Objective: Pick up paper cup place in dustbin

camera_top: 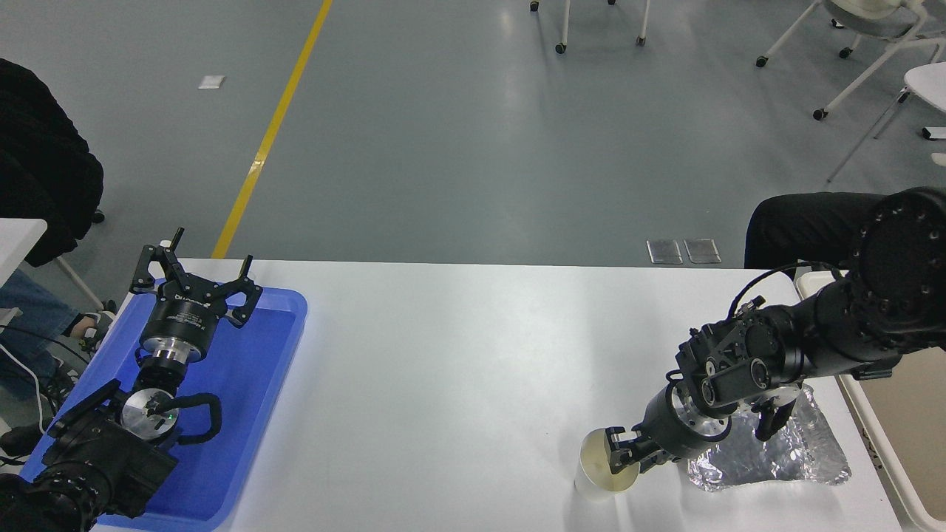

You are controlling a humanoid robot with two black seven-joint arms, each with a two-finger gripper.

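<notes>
The paper cup (602, 473) stands upright near the table's front edge, white with a cream inside. My right gripper (627, 458) reaches down to its right rim, one finger inside the cup and the other outside, shut on the wall. The dustbin (913, 428), cream-beige, shows partly at the right edge beside the table, behind the right arm. My left gripper (199, 264) stays parked and open above the blue tray.
A crumpled foil sheet (783, 451) lies just right of the cup, under the right wrist. The blue tray (251, 369) fills the table's left end. A person in dark clothes (41, 170) sits at far left. Chairs stand on the floor beyond.
</notes>
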